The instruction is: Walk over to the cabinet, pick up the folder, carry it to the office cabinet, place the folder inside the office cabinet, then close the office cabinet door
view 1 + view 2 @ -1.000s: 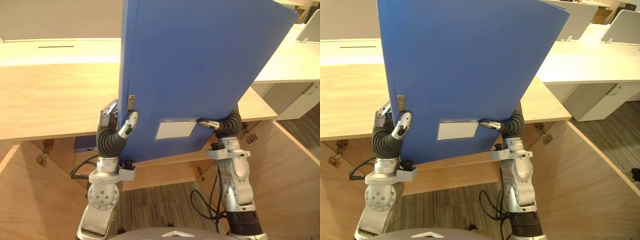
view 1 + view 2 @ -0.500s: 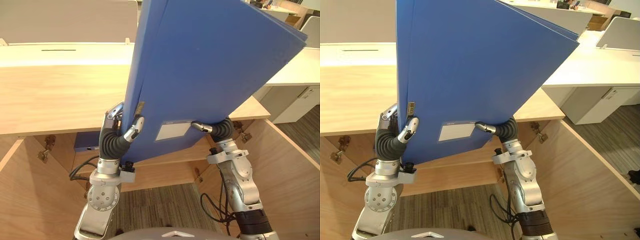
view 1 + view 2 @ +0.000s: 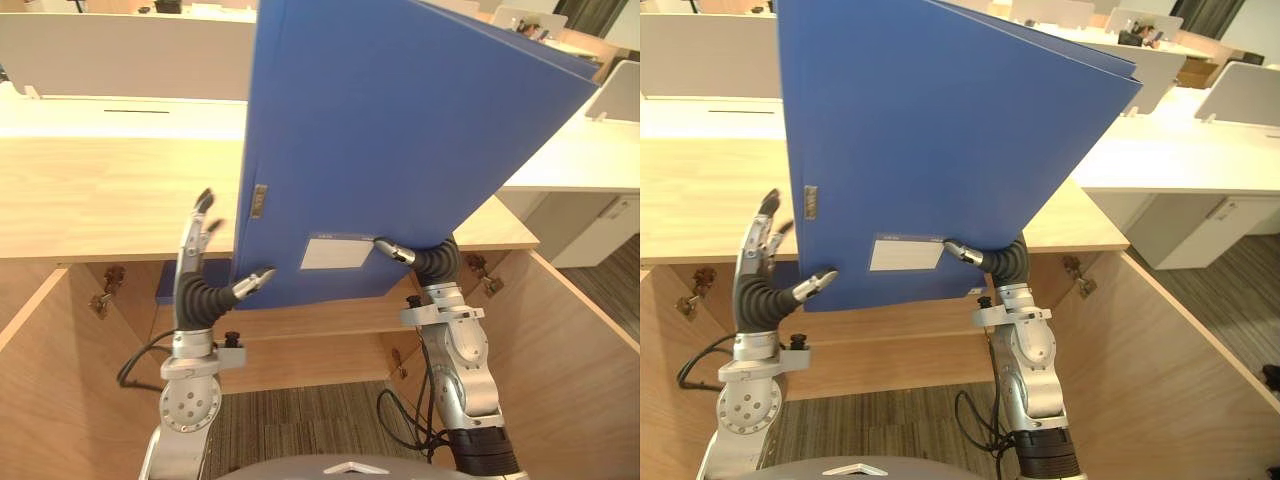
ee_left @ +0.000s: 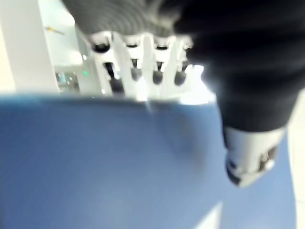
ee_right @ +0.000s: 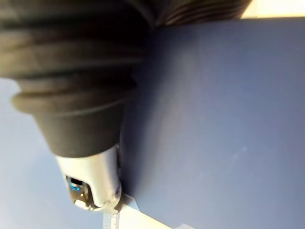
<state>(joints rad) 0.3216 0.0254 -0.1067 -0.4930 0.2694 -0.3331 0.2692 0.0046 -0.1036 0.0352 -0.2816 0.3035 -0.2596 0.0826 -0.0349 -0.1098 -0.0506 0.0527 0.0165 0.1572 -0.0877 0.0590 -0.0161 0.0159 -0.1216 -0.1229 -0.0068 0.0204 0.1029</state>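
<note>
We note the blue folder [image 3: 400, 150] held upright and tilted above the open office cabinet [image 3: 100, 200], not yet inside. The right robot hand [image 3: 398, 252] pinches its lower edge, thumb on the front face, fingers hidden behind; we judge it bears the weight. The left robot hand [image 3: 193, 255] is spread, fingers straight, thumb no longer steadying the spine corner. The cabinet door [image 3: 585, 330] stands wide, ready for loading.

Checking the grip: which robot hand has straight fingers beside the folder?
The left robot hand: fingers straight, beside the folder; the right robot hand pinches it.
</note>
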